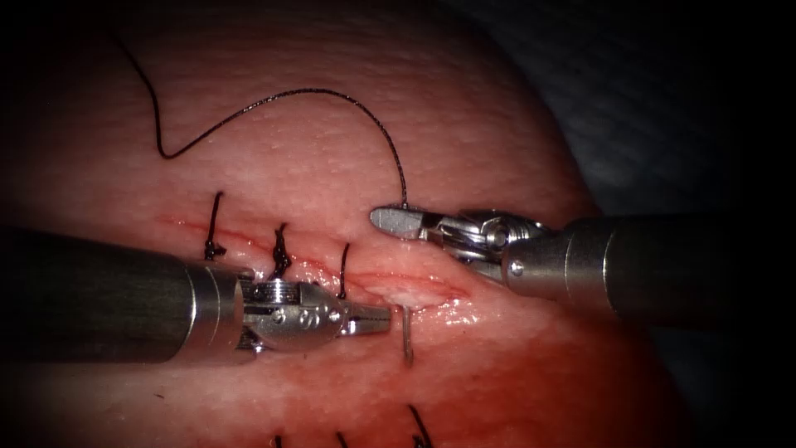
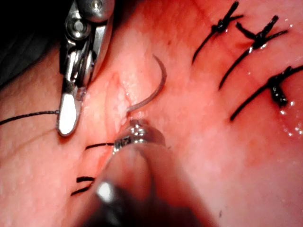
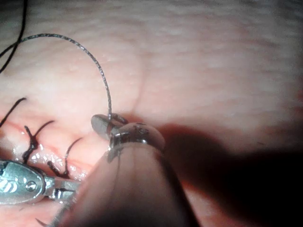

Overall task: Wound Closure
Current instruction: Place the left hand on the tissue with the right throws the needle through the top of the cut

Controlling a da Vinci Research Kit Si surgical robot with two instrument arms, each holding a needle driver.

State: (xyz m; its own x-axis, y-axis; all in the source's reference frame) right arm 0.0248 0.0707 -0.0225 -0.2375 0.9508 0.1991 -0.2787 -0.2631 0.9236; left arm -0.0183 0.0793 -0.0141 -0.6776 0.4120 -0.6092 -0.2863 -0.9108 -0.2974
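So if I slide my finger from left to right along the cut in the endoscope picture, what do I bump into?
Left arm's dark shaft → knotted black stitches → its shiny silver tool shut just short of the thin curved steel needle → right arm's silver tool shut on the dark thread → its grey shaft.

Unreadable small engraved marks, possibly digits, on wrist housing just behind jaws of left arm's tool; otherwise no text.
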